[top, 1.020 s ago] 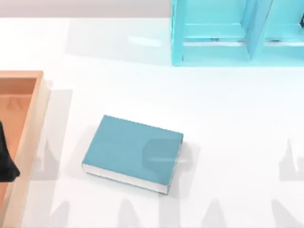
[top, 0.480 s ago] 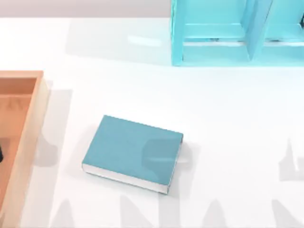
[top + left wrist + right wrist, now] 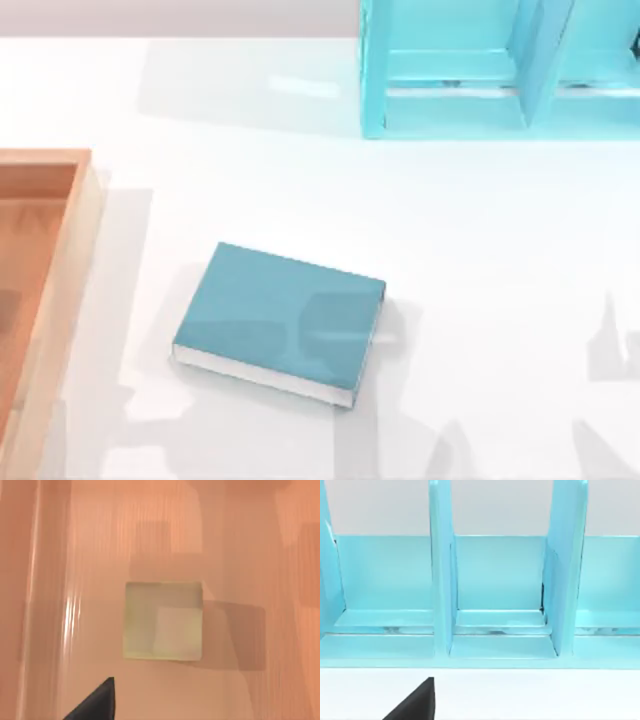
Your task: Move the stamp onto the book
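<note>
Since a second ago my left arm has slid out of the top view, and its claw now hangs over the wooden tray [image 3: 40,250], one dark fingertip [image 3: 97,702] showing; whether it is spread I cannot tell. I judge this the reach: descend and pinch next. Below the claw the stamp [image 3: 163,621], square and pale-faced, stands on the tray floor, well apart from the teal book [image 3: 280,320] on the counter [image 3: 480,260].

I count one book [image 3: 280,320] near the tabletop [image 3: 480,260] centre, one wooden tray [image 3: 60,270] at nine o'clock, and one cyan shelf unit [image 3: 450,110] at one o'clock. One stamp [image 3: 163,621] sits inside the tray. One dark fingertip [image 3: 97,702] shows by each wrist camera.
</note>
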Motion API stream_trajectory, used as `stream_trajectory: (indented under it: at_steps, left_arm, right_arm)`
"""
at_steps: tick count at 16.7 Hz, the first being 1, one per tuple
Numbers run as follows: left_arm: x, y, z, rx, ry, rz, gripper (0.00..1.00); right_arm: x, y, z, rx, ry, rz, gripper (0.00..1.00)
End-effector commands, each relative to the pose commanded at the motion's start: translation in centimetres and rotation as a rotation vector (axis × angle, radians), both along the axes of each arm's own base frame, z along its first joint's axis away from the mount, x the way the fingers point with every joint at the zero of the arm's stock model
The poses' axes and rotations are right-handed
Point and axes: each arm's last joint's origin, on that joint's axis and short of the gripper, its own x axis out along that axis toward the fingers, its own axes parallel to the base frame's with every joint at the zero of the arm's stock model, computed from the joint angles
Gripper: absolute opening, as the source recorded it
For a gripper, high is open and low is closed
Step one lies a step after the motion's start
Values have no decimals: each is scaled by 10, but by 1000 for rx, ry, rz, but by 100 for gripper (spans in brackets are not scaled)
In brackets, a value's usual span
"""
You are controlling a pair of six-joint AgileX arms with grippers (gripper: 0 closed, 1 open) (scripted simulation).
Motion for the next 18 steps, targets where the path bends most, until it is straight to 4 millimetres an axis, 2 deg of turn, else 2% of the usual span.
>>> stream_trajectory:
  at_steps: [4,8,11,18]
  left_arm:
    - [61,27,-14,-44,309,0,100]
    - [97,47,-30,-86,487,-4,100]
    - [107,54,-33,-99,531,-6,100]
    - [108,53,-38,-99,534,-7,100]
  right_arm:
    - [0,0,0,0,0,0,100]
    - [0,0,0,0,0,0,100]
    - [0,0,0,0,0,0,100]
    - [0,0,0,0,0,0,100]
